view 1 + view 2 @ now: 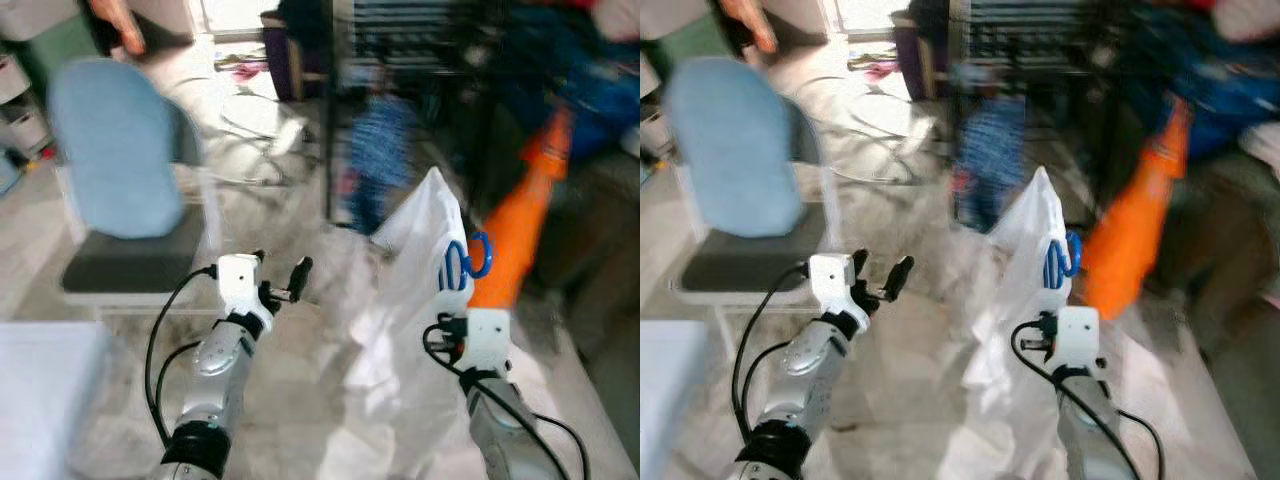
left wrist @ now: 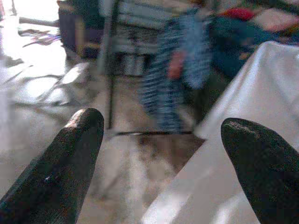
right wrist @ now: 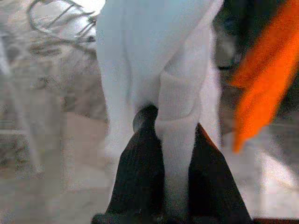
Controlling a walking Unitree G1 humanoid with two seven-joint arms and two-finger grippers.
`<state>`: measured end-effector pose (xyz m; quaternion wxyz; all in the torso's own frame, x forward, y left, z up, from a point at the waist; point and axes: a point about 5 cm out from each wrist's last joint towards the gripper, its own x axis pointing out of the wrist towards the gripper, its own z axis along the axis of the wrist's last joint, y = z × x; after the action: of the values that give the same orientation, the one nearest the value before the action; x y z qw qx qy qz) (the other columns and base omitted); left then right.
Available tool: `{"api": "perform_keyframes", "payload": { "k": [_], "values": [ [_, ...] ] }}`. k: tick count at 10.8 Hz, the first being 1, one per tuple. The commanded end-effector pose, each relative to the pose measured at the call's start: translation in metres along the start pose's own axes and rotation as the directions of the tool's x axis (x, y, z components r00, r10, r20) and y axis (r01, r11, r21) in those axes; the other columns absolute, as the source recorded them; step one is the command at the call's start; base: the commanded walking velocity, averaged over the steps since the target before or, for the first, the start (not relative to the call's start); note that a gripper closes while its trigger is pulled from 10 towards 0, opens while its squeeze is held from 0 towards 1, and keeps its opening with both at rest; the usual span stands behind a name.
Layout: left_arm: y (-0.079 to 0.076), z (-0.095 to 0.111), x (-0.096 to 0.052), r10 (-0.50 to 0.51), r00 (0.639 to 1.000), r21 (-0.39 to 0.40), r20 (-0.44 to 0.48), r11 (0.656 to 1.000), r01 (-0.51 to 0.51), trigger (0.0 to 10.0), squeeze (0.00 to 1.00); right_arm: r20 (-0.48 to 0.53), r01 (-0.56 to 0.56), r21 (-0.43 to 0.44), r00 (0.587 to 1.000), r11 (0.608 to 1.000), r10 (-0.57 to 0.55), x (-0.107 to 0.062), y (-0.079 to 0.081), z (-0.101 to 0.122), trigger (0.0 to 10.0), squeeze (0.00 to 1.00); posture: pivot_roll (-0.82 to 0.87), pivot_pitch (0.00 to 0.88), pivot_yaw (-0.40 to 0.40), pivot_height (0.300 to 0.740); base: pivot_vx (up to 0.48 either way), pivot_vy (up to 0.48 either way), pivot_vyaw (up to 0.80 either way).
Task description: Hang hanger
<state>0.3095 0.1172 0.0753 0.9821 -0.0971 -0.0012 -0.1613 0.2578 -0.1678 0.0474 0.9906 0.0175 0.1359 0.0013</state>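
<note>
A white cloth garment (image 1: 425, 270) on a blue plastic hanger (image 1: 470, 258) is held up by the right tool (image 3: 175, 140), whose two black fingers (image 3: 140, 163) are clenched on a fold of the fabric. The garment's long axis runs upright, its peak pointing up and away from the robot, the hanger's blue loops showing just beside the fold. The left tool (image 2: 161, 154) is raised to the garment's left, released and holding nothing. A blurred orange garment (image 1: 525, 215) hangs just beyond.

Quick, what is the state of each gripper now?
Left gripper: open, holding nothing.
Right gripper: shut on the white garment.
</note>
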Motion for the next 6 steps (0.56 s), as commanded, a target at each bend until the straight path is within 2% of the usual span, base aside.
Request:
{"api": "perform_keyframes", "payload": {
  "k": [1,4,5,6],
  "values": [
    [0.0017,-0.0001,-0.0008,0.003,1.0,0.004,-0.003,1.0,-0.003,10.0,0.0,0.035,-0.004,-0.009,0.999,1.0,0.004,-0.0003,0.0007,0.007,10.0,0.0,-0.15,0.103,0.037,0.74,0.304,0.304,0.0],
    [0.0017,-0.0001,-0.0008,0.003,1.0,0.004,-0.003,1.0,-0.003,10.0,0.0,0.035,-0.004,-0.009,0.999,1.0,0.004,-0.0003,0.0007,0.007,10.0,0.0,-0.15,0.103,0.037,0.74,0.304,0.304,0.0],
    [-0.0006,-0.0013,0.0031,0.001,1.0,-0.014,-0.01,1.0,-0.001,10.0,0.0,0.045,0.012,0.002,0.999,1.0,-0.012,0.004,0.0003,0.0099,10.0,0.0,-0.16,0.091,0.058,0.74,0.0,0.0,0.0],
    [-0.0013,-0.0073,0.0063,0.017,0.998,-0.033,-0.058,0.999,-0.019,10.0,0.0,0.057,0.034,0.016,0.998,0.999,-0.034,0.0091,0.0001,0.0136,10.0,0.0,-0.16,0.093,0.058,0.74,0.0,0.0,0.0]
  ]
}}
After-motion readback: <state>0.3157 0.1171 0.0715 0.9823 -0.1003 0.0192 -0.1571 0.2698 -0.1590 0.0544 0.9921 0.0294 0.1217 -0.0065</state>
